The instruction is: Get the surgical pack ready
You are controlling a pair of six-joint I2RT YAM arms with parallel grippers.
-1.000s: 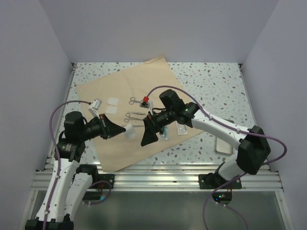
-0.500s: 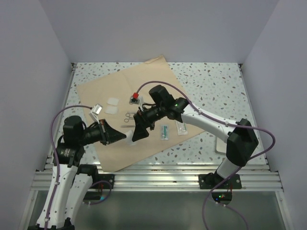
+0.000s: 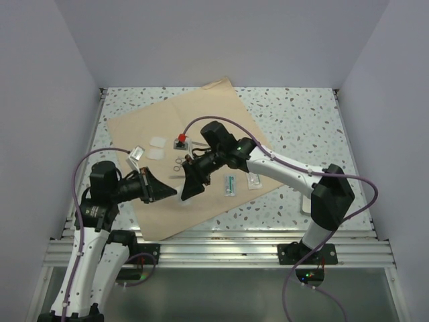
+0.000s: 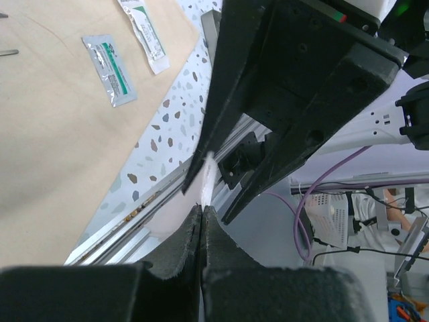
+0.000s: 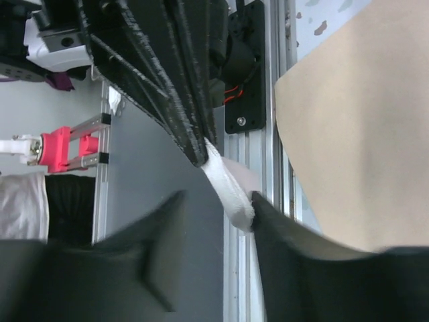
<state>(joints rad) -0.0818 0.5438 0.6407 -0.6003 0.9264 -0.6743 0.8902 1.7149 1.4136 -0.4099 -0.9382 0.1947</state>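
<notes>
The surgical pack (image 3: 167,124) is a wide tan paper sheet lying flat on the speckled table, also seen in the left wrist view (image 4: 53,141) and the right wrist view (image 5: 355,134). Above its near edge my left gripper (image 3: 172,193) (image 4: 202,208) is shut on a small white gauze pad (image 4: 208,176) (image 5: 228,189). My right gripper (image 3: 183,194) (image 5: 218,201) meets it tip to tip, its jaws still apart around the pad's free end. One of its fingers (image 5: 268,215) touches the pad; the other is blurred and stands off it.
On the sheet lie two white pads (image 3: 158,142) and thin steel instruments (image 3: 177,161). Two sealed packets (image 3: 230,184) (image 3: 254,180) lie at the sheet's right edge. The metal rail (image 3: 221,251) runs along the near side.
My right arm has swung left to meet the left gripper. Its jaws have narrowed from wide open around the gauze pad. The left gripper has stayed shut on the pad.
</notes>
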